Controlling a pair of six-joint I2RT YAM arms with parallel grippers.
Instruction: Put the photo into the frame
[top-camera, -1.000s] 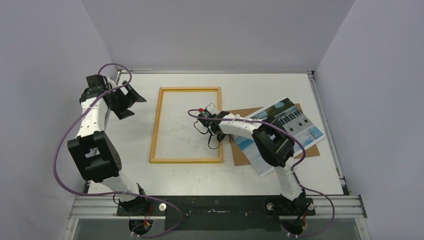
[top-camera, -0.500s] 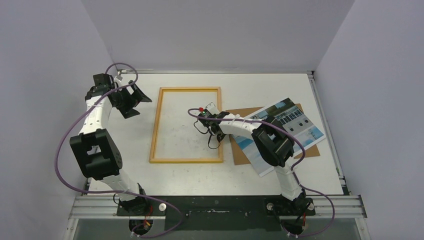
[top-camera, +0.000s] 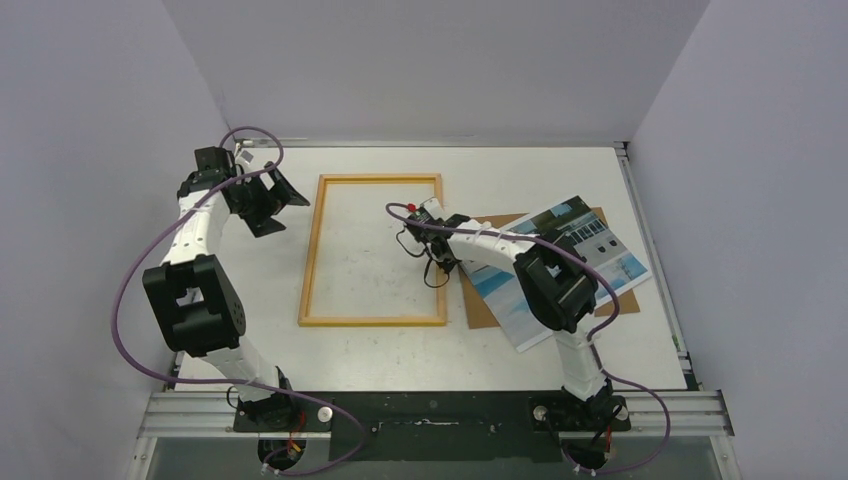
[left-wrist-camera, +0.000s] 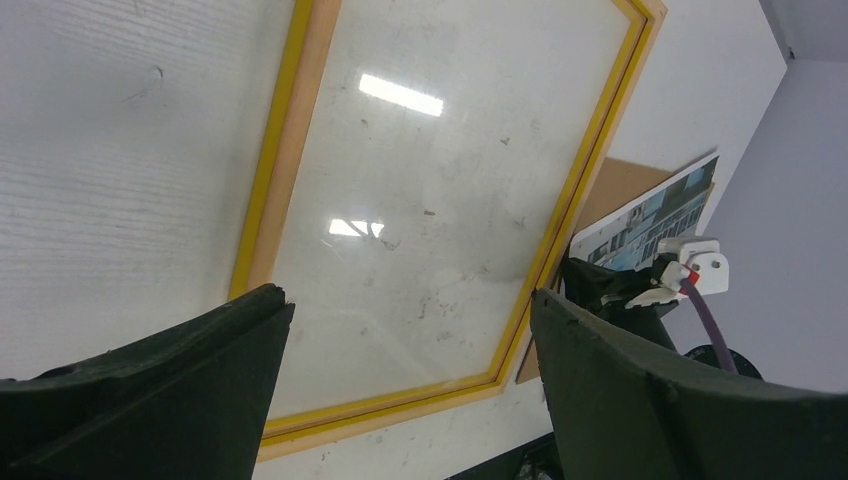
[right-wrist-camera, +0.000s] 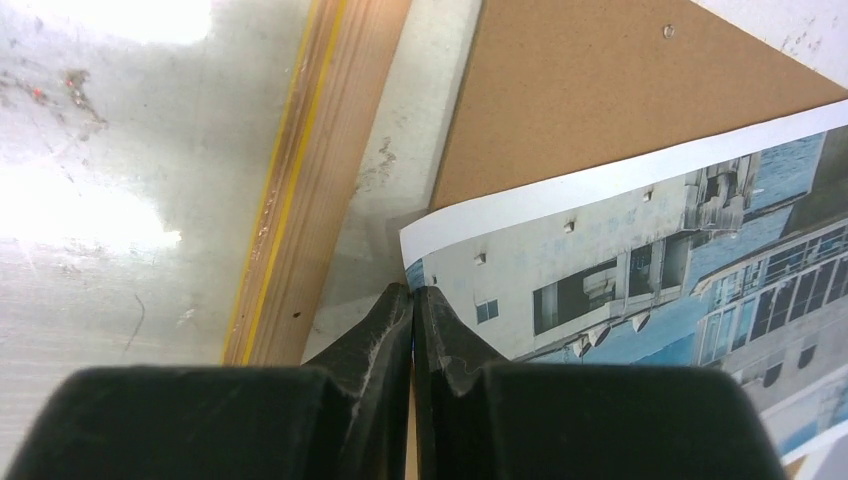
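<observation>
Top external view: the white worktop (top-camera: 520, 170) carries the frame (top-camera: 312, 250), lying flat left of centre. The brown backing board (top-camera: 478, 306) lies just beside the frame's right edge, and the photo (top-camera: 590, 245) rests picture-up on that board, overhanging it. The photo looks thin, light and floppy, so it is likely to crease or slide. A corner or edge is the only place to take hold. The right hand (right-wrist-camera: 413, 300) has its fingers together on the photo's corner nearest the frame, apparently pinching it. The left hand (top-camera: 280, 212) hangs spread wide beyond the frame's left side, holding nothing.
</observation>
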